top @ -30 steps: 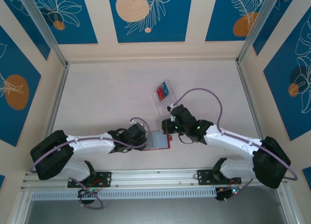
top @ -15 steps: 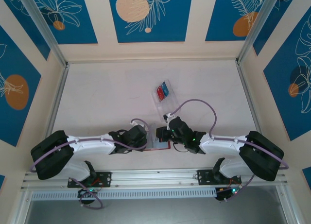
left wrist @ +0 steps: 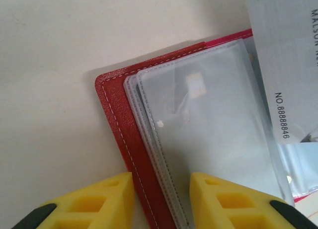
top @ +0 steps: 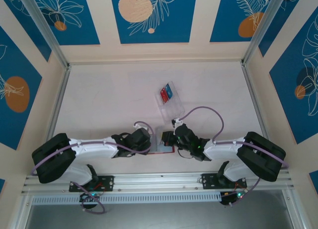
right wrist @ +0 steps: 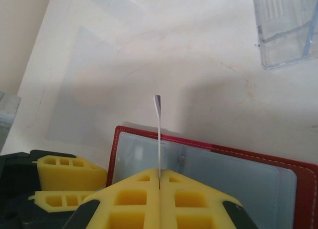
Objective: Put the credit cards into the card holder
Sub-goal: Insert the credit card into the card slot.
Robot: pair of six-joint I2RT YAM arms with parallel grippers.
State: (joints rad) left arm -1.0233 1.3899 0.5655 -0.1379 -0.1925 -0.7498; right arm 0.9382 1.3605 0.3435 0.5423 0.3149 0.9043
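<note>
Left gripper (left wrist: 160, 185) stands at the left end of the card holder (left wrist: 117, 114) with its jaws part-spread. One finger sits over the bare table (left wrist: 49, 65) just beside the red cover, the other over the clear sleeves (left wrist: 208, 139). Whether it bears down cannot be told. The holder lies open and flat between the two grippers. It is judged light and floppy, likely to slide unless pinned. The stitched cover edge is the sound place to hold it, the sleeves being thin and slick. A card (right wrist: 158, 129) stands on edge above the holder, pinched between the pressed-together jaws of the right gripper (right wrist: 159, 182). The card is judged stiff, thin, light and smooth, so a grip on its flat faces near one end suits it. A red card (top: 162, 94) and a blue card (top: 169, 91) rest in the clear tray (top: 171, 109), beyond the holder.
</note>
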